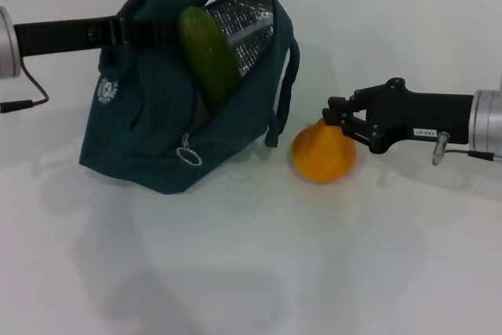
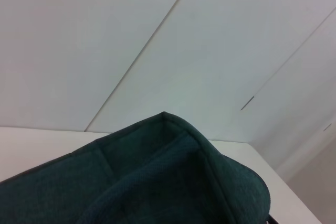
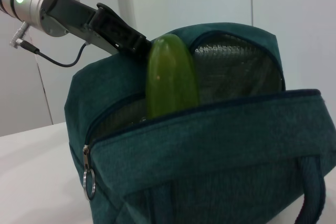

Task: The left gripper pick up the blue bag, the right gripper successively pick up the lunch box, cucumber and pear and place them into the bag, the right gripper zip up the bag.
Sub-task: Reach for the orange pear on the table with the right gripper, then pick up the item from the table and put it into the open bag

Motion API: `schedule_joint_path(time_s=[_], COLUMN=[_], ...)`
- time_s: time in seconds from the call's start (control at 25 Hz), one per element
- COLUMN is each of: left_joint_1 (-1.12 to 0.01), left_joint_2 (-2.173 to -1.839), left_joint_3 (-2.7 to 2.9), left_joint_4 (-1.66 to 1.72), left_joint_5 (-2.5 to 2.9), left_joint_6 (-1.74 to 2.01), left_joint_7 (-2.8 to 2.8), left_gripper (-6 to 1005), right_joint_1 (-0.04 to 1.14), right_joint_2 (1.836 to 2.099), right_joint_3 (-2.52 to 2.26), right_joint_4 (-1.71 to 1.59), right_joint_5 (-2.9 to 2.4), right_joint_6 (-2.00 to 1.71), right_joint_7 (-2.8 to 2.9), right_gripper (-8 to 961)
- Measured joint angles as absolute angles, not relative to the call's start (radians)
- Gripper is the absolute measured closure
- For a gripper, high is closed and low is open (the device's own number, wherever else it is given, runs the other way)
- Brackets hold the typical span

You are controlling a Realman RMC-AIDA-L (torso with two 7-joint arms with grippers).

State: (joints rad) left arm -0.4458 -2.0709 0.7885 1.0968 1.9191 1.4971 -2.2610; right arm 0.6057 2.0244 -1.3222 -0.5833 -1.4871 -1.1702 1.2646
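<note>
Now the bag (image 1: 141,135) stands tilted on the table (image 1: 251,272), mouth unzipped and foil lining showing; the left gripper (image 1: 125,30) reaches in from the left and seems clamped on the bag's upper edge or handle, though its fingertips are hidden in the fabric, so I cannot tell for sure; the cucumber (image 1: 209,52) is already in, standing on end with its top poking out of the mouth; the lunch box is not visible, probably inside; the pear (image 1: 323,154) lies on the table just beside the bag's right side, near a handle loop (image 1: 284,92); the right gripper (image 1: 339,119) sits low at the pear's upper right, fingers parted around or against its narrow top, not clearly closed on it; the step in hand looks like the pear pick; a good grip likely means closing firmly on the narrow top, since the tapered top could slip; lifting should go straight up first, then left over the bag's near rim, aiming for the open gap beside the cucumber, which crowds the middle; open table lies in front and to the right; the zip pull (image 1: 188,154) hangs at the front, free for later
</note>
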Motion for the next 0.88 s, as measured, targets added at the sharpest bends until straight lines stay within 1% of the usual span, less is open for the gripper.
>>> schedule_joint_path(time_s=[0.24,0.48,0.88], left_joint_1=[-0.443,-0.441,-0.439], left_joint_2=[-2.071,-2.071,-2.071], left_joint_3=[0.788,0.788,0.788], left_joint_4=[1.097,1.097,1.097], left_joint_5=[1.919,1.919,1.919], left_joint_6=[1.497,1.497,1.499], left_joint_7=[-2.261,-2.261,-2.261], left_gripper=[952,951,951], right_joint_1=[0.598,0.597,0.590], right_joint_2=[2.022,2.019,2.014], right_joint_3=[-1.320,-1.314,-1.258], right_joint_4=[-0.586,-0.584,-0.594], right_joint_5=[-1.446,-1.435,-1.416], right_joint_6=[-1.179,-1.186,-1.212], right_joint_7=[1.255,1.253,1.257], right_gripper=[807,918,924])
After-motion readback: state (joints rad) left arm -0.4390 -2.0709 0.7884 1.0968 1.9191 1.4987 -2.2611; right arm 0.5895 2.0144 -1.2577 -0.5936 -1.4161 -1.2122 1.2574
